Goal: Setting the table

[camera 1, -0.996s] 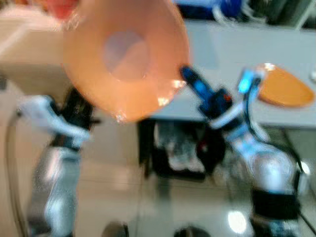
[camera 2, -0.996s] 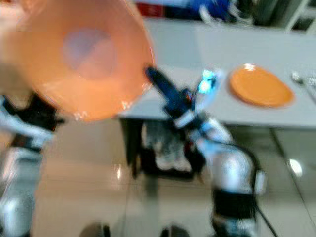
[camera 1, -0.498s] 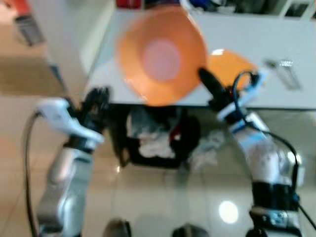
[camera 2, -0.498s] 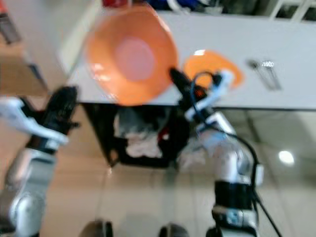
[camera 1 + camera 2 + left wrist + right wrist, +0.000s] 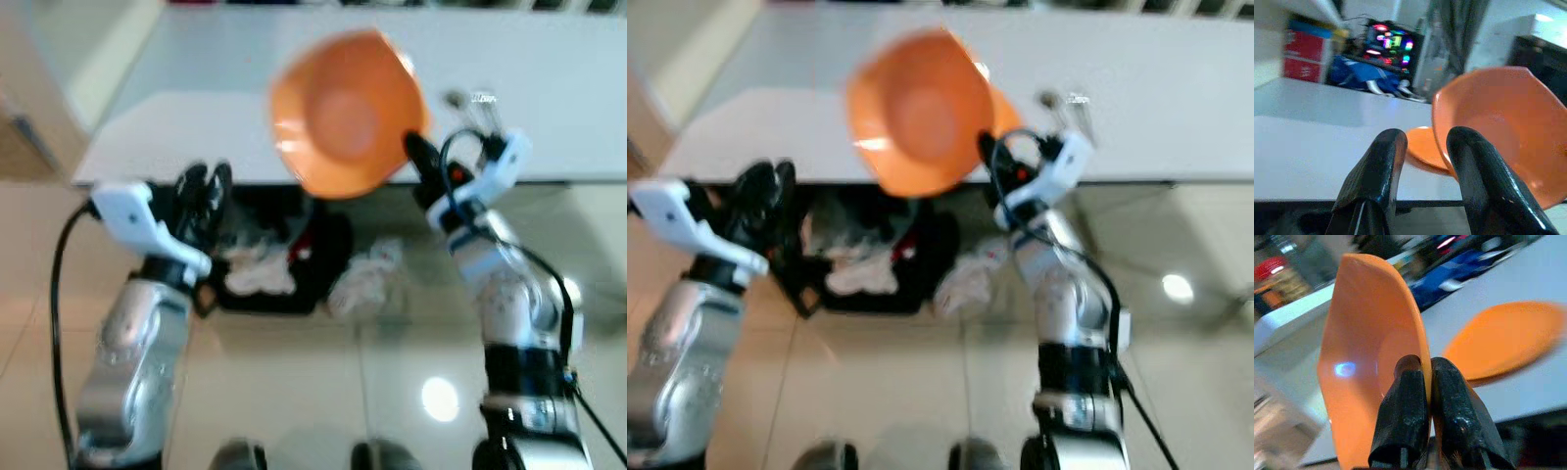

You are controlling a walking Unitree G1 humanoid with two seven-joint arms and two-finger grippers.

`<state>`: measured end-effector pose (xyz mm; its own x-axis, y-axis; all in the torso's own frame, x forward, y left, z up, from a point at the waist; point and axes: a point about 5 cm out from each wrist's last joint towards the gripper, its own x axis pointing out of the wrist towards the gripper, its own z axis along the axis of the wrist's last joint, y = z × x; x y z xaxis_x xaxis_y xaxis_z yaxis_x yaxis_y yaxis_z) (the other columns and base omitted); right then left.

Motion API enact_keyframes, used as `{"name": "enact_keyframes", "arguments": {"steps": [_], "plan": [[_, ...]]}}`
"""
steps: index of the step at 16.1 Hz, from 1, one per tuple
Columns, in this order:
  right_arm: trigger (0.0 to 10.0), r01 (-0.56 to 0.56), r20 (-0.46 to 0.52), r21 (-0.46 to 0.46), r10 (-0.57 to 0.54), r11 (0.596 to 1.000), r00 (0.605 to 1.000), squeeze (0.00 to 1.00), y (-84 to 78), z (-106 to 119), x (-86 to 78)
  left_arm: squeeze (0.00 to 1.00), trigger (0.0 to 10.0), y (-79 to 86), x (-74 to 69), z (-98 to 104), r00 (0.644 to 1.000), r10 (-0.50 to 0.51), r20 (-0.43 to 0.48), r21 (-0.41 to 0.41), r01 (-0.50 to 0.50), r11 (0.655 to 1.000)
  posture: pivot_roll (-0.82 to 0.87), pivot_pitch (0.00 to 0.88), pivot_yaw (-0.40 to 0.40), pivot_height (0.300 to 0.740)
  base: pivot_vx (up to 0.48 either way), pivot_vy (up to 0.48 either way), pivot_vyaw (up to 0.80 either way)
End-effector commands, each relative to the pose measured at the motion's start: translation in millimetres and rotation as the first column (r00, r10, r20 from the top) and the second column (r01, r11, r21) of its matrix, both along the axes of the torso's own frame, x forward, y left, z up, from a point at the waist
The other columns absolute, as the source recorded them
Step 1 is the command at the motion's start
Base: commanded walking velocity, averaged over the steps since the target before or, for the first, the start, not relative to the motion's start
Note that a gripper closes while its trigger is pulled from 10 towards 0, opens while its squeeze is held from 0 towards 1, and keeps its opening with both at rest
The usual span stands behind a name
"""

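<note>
An orange bowl (image 5: 348, 113) hangs tilted on its side over the front edge of the white table (image 5: 186, 108), hollow towards me. My right gripper (image 5: 415, 157) is shut on its rim; in the right wrist view both fingers (image 5: 1405, 406) pinch the bowl's (image 5: 1361, 357) edge. An orange plate (image 5: 1503, 345) lies flat on the table just behind the bowl and partly hidden by it (image 5: 1005, 111). My left gripper (image 5: 204, 191) is raised in front of the table edge, left of the bowl, open with nothing between its fingers (image 5: 1376, 176).
Cutlery (image 5: 472, 99) lies on the table right of the plate. Under the table sits a black basket (image 5: 269, 269) with white cloth, more white cloth beside it on the glossy tiled floor (image 5: 323, 392). Boxes and lit electronics (image 5: 1386, 41) stand beyond the table's far side.
The whole view has swung, so the camera moved and the table now lies square ahead. The bowl stays in my right gripper and now looks smaller, by the plate.
</note>
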<state>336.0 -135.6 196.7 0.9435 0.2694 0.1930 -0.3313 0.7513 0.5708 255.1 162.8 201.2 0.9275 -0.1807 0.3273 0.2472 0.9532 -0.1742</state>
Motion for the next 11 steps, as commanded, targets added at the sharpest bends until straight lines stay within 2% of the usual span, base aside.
{"name": "enact_keyframes", "arguments": {"steps": [1, 2, 4, 11], "plan": [[10.0, 0.025, 0.046, 0.009, -0.025, 1.000, 0.999, 0.00, 3.8, 11, 0.6, 0.00, 10.0, 3.0, 0.5, 2, 1.000, 0.013, 0.000, 0.018, -0.013, 1.000, -0.09, 0.134, 0.008, 0.740, 0.480, 0.000, -0.80], [10.0, 0.025, 0.056, 0.014, -0.026, 1.000, 0.998, 0.00, 3.9, 12, 0.6, 0.00, 10.0, 2.1, 0.9, 3, 1.000, 0.010, 0.001, 0.022, -0.010, 1.000, -0.09, 0.134, 0.009, 0.740, 0.480, 0.000, 0.00], [10.0, -0.017, 0.043, 0.035, 0.015, 0.999, 0.999, 0.00, 9.2, 12, 1.1, 0.00, 10.0, -1.0, 1.2, 3, 1.000, -0.002, 0.002, 0.027, 0.002, 1.000, -0.09, 0.136, 0.009, 0.740, 0.480, 0.000, -0.80], [10.0, -0.072, 0.082, 0.046, 0.068, 0.996, 0.994, 0.00, 22.2, 20, 0.4, 0.00, 10.0, -3.3, 0.1, 5, 1.000, -0.013, 0.006, 0.029, 0.013, 0.999, -0.08, 0.136, 0.005, 0.740, 0.480, 0.000, 0.00]]}}
